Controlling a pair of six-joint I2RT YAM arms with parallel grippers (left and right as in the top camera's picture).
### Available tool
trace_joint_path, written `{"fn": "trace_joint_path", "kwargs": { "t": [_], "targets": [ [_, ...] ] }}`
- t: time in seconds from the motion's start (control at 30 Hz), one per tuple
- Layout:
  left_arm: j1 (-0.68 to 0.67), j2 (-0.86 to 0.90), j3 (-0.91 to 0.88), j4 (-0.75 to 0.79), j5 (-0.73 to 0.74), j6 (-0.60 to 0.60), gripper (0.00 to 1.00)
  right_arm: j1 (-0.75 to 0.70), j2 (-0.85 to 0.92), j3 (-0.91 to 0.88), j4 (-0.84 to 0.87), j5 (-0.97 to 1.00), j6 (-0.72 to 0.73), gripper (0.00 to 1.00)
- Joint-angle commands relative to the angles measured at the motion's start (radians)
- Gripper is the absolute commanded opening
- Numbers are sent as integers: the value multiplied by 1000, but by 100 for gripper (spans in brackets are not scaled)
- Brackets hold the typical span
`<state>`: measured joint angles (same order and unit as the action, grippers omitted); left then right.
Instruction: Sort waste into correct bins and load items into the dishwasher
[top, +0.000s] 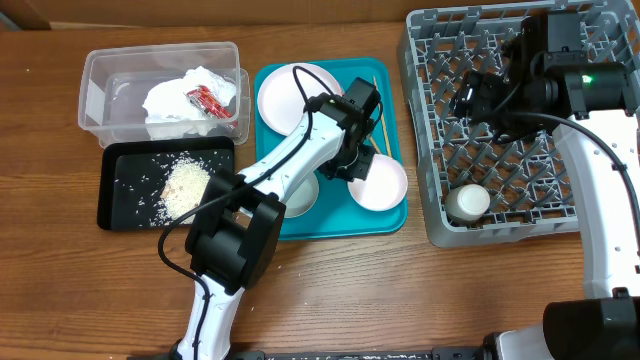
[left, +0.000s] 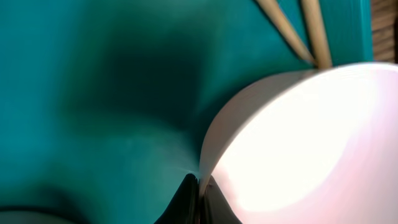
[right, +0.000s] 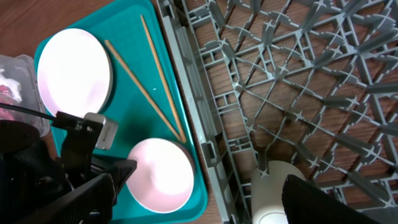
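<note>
The left gripper (left: 199, 190) has its jaws clenched on the rim of the small bowl (top: 382, 183) at the teal tray's (top: 335, 226) right edge; the dish rack (top: 424, 150) lies further right, beneath the right gripper (top: 475, 97), whose jaws are spread

Looks like a robotics lab bench staged as a kitchen clean-up corner, not a working kitchen. Shows a bare brown wood-grain tabletop (top: 400, 300) with two white-and-black jointed robot arms (top: 285, 160) rising from its near edge, black cables looped along them and a small green indicator light (top: 587, 78) glowing on the right one. Keeps the kitchen things loose as props: a large square grey plastic dish rack with upright pegs (top: 420, 130) standing straight on the wood, a flat teal plastic tray (top: 350, 222) carrying a round white plate (top: 285, 95), a clear rectangular plastic tub (top: 95, 100) and a shallow black rectangular tray (top: 120, 200) beside it.
</note>
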<state>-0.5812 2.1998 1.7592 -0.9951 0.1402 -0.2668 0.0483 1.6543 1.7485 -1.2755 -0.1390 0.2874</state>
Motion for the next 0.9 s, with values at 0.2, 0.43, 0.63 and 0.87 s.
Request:
{"fn": "trace_joint_path", "kwargs": {
  "t": [0.2,0.43,0.63,0.87],
  "targets": [
    [138,-29,157,-203,214,30,4,5,-14,26,23,-127,-4,88],
    [307,-57,264,-276,380,88,4,27,-10,19,36,-137,-4,88],
    [275,-51,253,-248,158,71,4,52,-4,18,43,-137,-4,88],
    [168,-1,187,-198,4,53,4,82,9,18,51,-136,-3,88]
  ]
}}
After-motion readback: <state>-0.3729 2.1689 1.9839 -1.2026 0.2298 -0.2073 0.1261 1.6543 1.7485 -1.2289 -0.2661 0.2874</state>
